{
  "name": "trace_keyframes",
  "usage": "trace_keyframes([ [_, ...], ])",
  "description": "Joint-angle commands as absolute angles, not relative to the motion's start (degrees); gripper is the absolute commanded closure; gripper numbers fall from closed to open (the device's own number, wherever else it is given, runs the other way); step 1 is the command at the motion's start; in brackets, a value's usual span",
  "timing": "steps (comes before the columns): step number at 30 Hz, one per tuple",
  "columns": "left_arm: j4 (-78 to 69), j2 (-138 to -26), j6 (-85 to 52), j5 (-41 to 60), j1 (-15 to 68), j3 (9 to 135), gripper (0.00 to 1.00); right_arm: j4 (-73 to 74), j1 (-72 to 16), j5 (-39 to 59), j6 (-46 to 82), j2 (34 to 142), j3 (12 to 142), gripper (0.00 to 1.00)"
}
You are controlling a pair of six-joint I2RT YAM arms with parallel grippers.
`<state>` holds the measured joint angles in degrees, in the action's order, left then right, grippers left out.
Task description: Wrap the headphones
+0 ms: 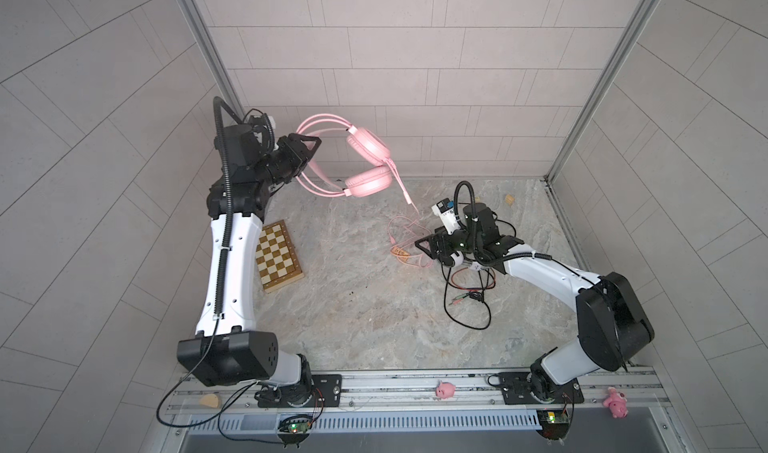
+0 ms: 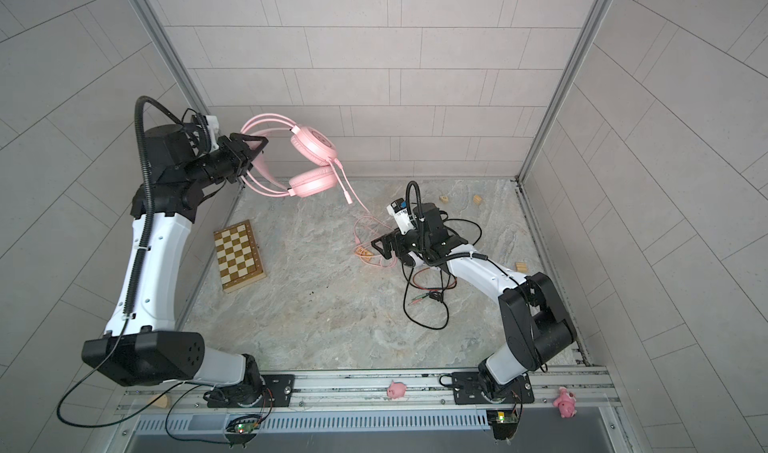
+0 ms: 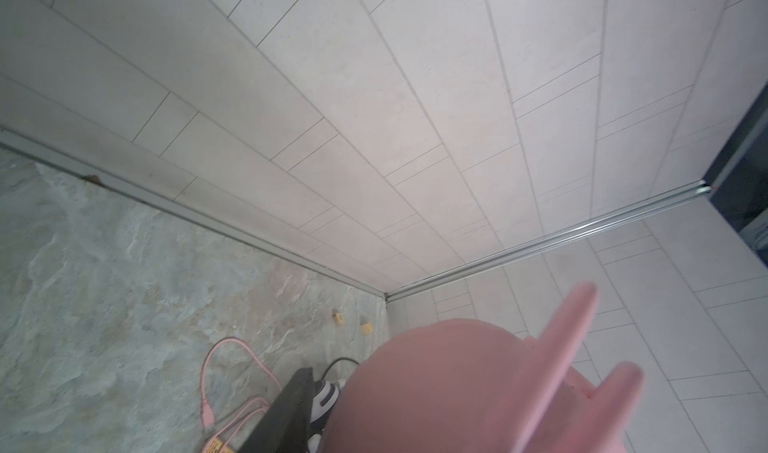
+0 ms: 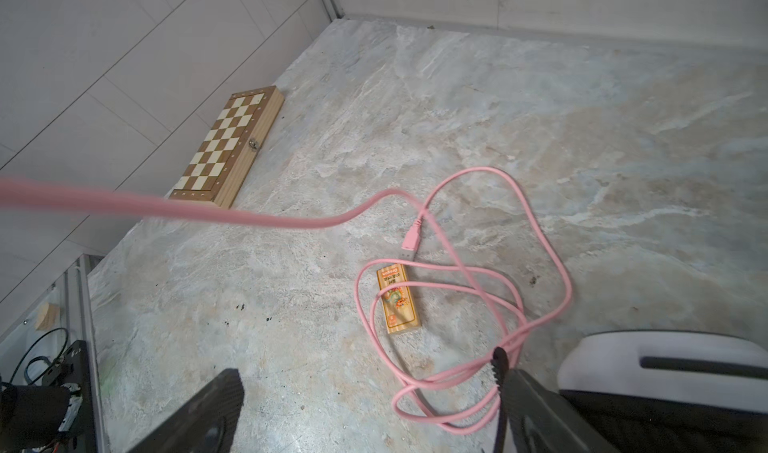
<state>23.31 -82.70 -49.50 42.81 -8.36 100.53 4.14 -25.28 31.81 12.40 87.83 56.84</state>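
Note:
The pink headphones [image 1: 368, 147] [image 2: 311, 143] hang in the air at the back left, and my left gripper [image 1: 305, 151] [image 2: 251, 155] is shut on their headband. Their ear cup [image 3: 436, 388] shows at the bottom of the left wrist view. The pink cable [image 1: 405, 239] [image 4: 540, 230] drops to the table and lies in loose loops. My right gripper [image 1: 426, 249] [image 4: 365, 367] stands open low over those loops, one fingertip [image 4: 500, 355] touching the strands. The white-and-black headphones [image 1: 457, 259] [image 4: 665, 351] lie under the right wrist, their black cable [image 1: 469, 305] trailing forward.
A folded wooden chessboard [image 1: 278, 255] [image 4: 228, 147] lies at the table's left side. A small printed wooden block [image 4: 399, 301] sits inside the pink loops. Small wooden blocks [image 2: 477, 199] lie at the back right. Pink pig toys [image 1: 444, 390] rest on the front rail.

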Motion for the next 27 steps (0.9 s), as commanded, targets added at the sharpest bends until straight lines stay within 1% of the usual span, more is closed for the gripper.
trace_keyframes([
  [1, 17.2, -81.7, -57.5, 46.0, -9.6, 104.9, 1.0, 10.1, -26.0, 33.5, 9.8, 87.2, 55.6, 0.01],
  [3, 15.9, -81.4, -59.0, 45.3, -10.3, 105.5, 1.0, 10.4, -27.2, 32.2, 7.7, 87.8, 55.3, 0.01],
  [6, 14.0, -81.1, -61.3, 45.5, -10.6, 105.6, 1.0, 8.8, -27.8, 27.0, 7.4, 89.7, 56.5, 0.01],
  [10, 12.9, -80.7, -63.2, 46.1, -11.0, 106.1, 1.0, 14.3, -27.5, 22.9, 10.2, 90.9, 53.7, 0.01],
  [14, 13.6, -81.1, -63.4, 46.1, -11.5, 110.2, 1.0, 13.2, -27.5, 24.4, 11.9, 95.0, 56.6, 0.01],
  [17, 14.1, -82.3, -64.2, 46.1, -12.0, 114.5, 1.0, 17.2, -27.9, 25.7, 17.0, 99.2, 57.1, 0.01],
  [22, 11.4, -82.9, -67.4, 46.0, -12.5, 115.9, 1.0, 21.3, -28.3, 28.1, 24.7, 104.3, 60.6, 0.01],
  [24, 10.9, -82.9, -68.1, 46.1, -12.9, 115.8, 1.0, 23.8, -29.2, 27.4, 26.6, 105.7, 60.8, 0.01],
  [27, 9.8, -82.8, -69.2, 46.1, -13.1, 115.7, 1.0, 21.0, -31.1, 25.2, 26.1, 108.1, 64.4, 0.03],
])
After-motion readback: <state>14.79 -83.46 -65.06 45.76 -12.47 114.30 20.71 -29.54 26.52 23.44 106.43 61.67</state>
